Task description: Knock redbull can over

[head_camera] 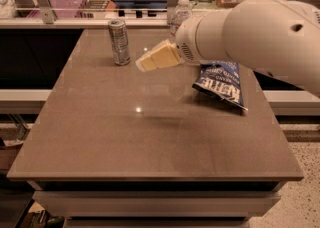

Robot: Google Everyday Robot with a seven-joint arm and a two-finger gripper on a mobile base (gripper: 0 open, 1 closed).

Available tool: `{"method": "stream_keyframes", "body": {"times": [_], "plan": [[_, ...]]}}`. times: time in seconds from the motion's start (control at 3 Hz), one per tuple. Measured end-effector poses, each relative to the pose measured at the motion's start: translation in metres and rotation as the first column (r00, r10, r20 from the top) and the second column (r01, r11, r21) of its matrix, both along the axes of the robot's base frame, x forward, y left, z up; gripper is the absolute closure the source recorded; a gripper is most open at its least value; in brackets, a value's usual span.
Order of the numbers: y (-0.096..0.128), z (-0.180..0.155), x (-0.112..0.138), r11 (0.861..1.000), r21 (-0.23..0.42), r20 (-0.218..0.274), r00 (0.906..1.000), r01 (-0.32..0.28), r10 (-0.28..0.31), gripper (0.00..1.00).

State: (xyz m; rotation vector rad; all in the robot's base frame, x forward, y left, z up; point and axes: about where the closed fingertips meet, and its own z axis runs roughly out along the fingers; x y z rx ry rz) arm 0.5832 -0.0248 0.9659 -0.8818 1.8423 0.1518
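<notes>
The redbull can (119, 42) is a slim silver-grey can with bluish markings. It stands upright at the far left of the brown table (125, 137). My gripper (150, 59) is cream-coloured and hangs above the table, just right of the can and a short gap from it. It points left toward the can. The large white arm (255, 32) reaches in from the right.
A clear water bottle (180, 14) stands at the far edge, partly hidden behind the arm. A blue chip bag (221, 83) lies right of centre under the arm. Trays and boxes sit on the counter behind the table.
</notes>
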Motion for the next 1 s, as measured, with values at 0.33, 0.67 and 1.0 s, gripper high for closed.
{"method": "stream_keyframes", "body": {"times": [0.33, 0.67, 1.0], "plan": [[0.023, 0.006, 0.026, 0.998, 0.06, 0.057, 0.9981, -0.025, 0.022, 0.0], [0.047, 0.009, 0.046, 0.991, 0.114, 0.09, 0.9943, -0.068, 0.058, 0.0], [0.069, 0.006, 0.066, 0.977, 0.176, 0.117, 0.9884, -0.117, 0.097, 0.0]]}}
